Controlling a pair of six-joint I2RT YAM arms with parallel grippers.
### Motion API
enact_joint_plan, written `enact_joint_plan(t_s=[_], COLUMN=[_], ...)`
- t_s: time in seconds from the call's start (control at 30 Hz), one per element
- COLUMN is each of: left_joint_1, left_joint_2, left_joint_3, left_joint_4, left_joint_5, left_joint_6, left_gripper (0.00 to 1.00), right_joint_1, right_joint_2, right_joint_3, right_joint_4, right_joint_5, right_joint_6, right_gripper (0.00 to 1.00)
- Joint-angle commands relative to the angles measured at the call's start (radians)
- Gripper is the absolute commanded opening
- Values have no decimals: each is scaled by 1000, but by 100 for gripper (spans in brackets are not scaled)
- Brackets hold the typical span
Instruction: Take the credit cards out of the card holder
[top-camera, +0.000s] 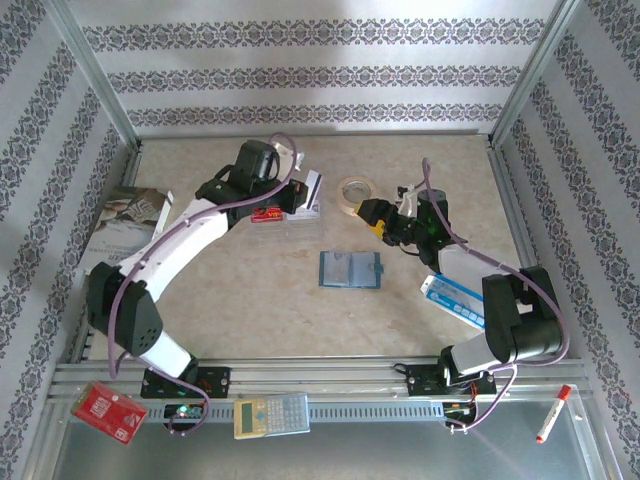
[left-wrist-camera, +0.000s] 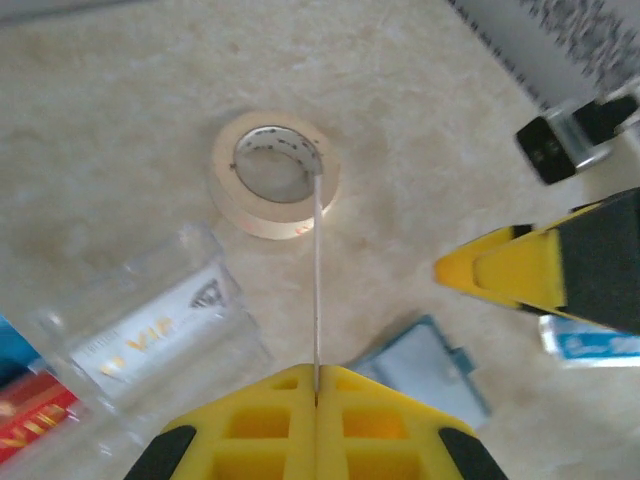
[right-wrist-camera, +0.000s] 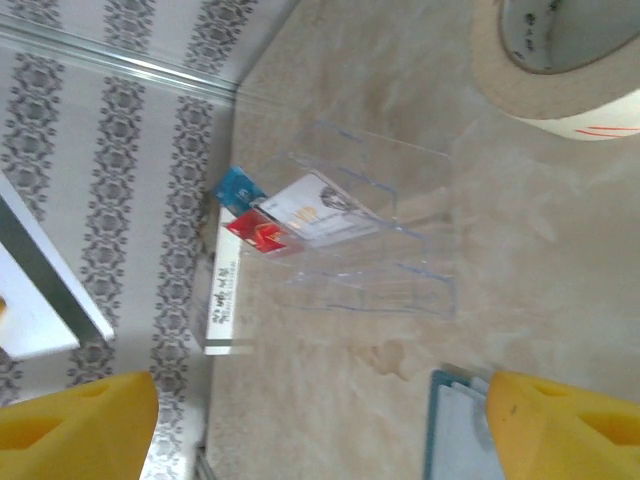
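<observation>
Holder (top-camera: 351, 270) mid-frame on bench (top-camera: 250, 300), tape (top-camera: 355, 193) above it, tray (top-camera: 300, 213) upper left with cards (top-camera: 266, 214) inside, packet (top-camera: 455, 298) right, calculator (top-camera: 271, 415) at bottom edge

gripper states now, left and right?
Left gripper: closed, holding a thin credit card.
Right gripper: open, holding nothing.

Teal-blue card holder (top-camera: 351, 269) lies open flat mid-bench, two panels showing. Silver credit card (right-wrist-camera: 315, 213) sits in clear tray (right-wrist-camera: 400, 250), red and blue cards (right-wrist-camera: 258, 233) at its end. Thin card (left-wrist-camera: 317, 280) stands edge-on, pinched in left gripper (left-wrist-camera: 317, 390).
</observation>
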Motion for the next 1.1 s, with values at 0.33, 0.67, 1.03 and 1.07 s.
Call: enact_joint_plan(t_s=[0.33,0.67,1.03,1.07], left_joint_1=[46,75,87,86], left_joint_2=[428,657,766,778], left_joint_3=[573,901,1026,1040], left_joint_4=[-652,-944,-953,-955], left_joint_5=[-28,-45,-35,-35], left_joint_6=[827,1064,1182,1190], left_gripper=[0,0,0,0], right_joint_1=[5,7,19,26], right_joint_2=[-157,-243,-341,-347], right_joint_3=[25,12,-5,-5], right_joint_4=[-262,-390,-437,-437], right_joint_5=[75,133,181,188], right_joint_6=[-185,-177,-116,-110], right_gripper=[98,98,98,98])
